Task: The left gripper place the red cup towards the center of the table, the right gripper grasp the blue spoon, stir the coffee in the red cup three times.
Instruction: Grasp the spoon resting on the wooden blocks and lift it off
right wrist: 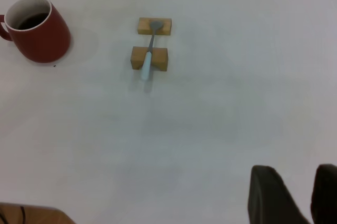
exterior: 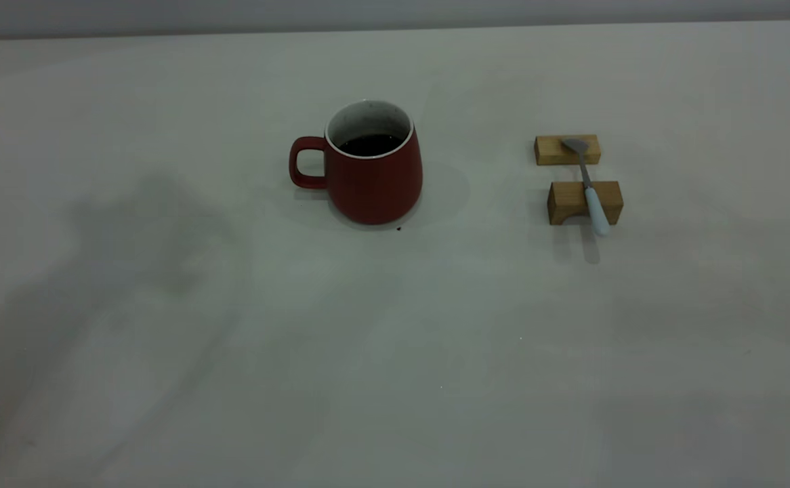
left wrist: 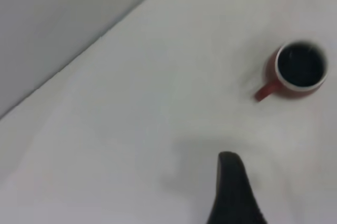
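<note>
Red cup (exterior: 372,169) seen upright near table (exterior: 395,352) centre, handle toward left arm's side, nothing touching it. Coffee (exterior: 370,144) visible inside, dark, well below white rim. Tiny dark speck (exterior: 398,229) spotted on table at cup base.

Blue spoon (exterior: 588,187) laid across two wooden blocks (exterior: 585,202), off to cup's right: grey bowl on far block, pale handle over near one.

Left gripper (left wrist: 234,192): one dark finger shown, away from cup, fingers spread.

Right gripper (right wrist: 295,195): fingers spread, gap between, well apart from spoon.
</note>
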You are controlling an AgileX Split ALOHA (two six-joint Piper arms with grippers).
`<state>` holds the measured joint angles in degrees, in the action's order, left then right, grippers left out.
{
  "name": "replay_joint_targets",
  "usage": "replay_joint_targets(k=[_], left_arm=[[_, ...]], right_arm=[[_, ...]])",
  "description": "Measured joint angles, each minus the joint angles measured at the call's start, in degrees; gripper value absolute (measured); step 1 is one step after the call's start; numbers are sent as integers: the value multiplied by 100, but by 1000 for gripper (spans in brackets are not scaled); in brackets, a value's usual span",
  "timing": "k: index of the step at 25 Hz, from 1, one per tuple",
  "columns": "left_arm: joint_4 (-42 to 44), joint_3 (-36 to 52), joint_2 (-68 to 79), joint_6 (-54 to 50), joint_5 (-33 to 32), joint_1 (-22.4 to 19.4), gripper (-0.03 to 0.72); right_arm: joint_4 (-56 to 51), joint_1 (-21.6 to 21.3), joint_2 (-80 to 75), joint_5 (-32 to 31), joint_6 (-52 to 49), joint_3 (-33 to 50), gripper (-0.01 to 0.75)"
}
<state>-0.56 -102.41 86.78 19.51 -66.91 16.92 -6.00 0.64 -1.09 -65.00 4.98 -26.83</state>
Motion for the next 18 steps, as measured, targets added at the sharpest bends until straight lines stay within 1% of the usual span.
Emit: replay_joint_targets(k=[3, 6, 9, 15, 18], left_arm=[[0, 567, -724, -728, 0, 0, 558], [-1, 1486, -1523, -1291, 0, 0, 558], [4, 2753, -2418, -1722, 0, 0, 558], [94, 5313, -4337, -2137, 0, 0, 558], [296, 6301, -5093, -2371, 21, 0, 558]], right_arm=[[0, 0, 0, 0, 0, 0, 237], [0, 0, 0, 0, 0, 0, 237], [0, 0, 0, 0, 0, 0, 237], [0, 0, 0, 0, 0, 0, 237], [0, 0, 0, 0, 0, 0, 237]])
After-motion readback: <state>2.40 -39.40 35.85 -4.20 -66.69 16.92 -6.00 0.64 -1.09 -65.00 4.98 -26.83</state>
